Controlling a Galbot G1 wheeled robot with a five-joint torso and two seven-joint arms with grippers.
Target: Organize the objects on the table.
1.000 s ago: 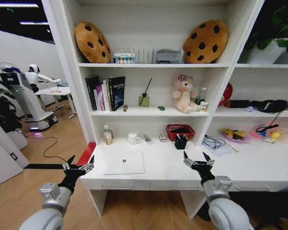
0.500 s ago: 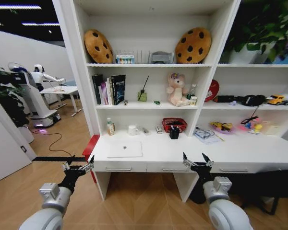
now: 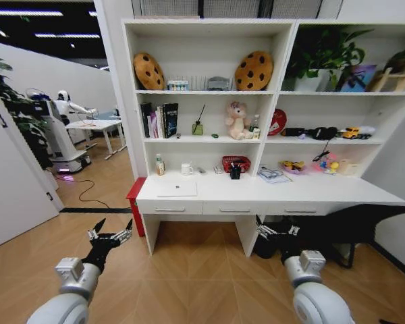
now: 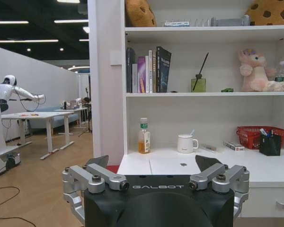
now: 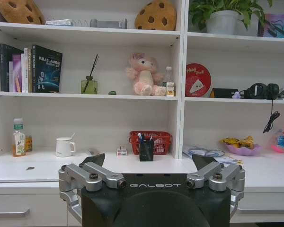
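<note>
You stand well back from the table [image 3: 270, 197], laptop [image 3: 177, 189] on its left end; both grippers, left [image 3: 109, 235] and right [image 3: 278, 230], hang spread, empty. Approaching askew risks clipping drawers.

The laptop [image 3: 177, 189] lay flat on the table [image 3: 324, 196], toward its left end. Behind it — against the back wall — stood a bottle [image 3: 160, 165] and a mug [image 3: 186, 169], with a mesh basket [image 3: 235, 163] farther right.
</note>
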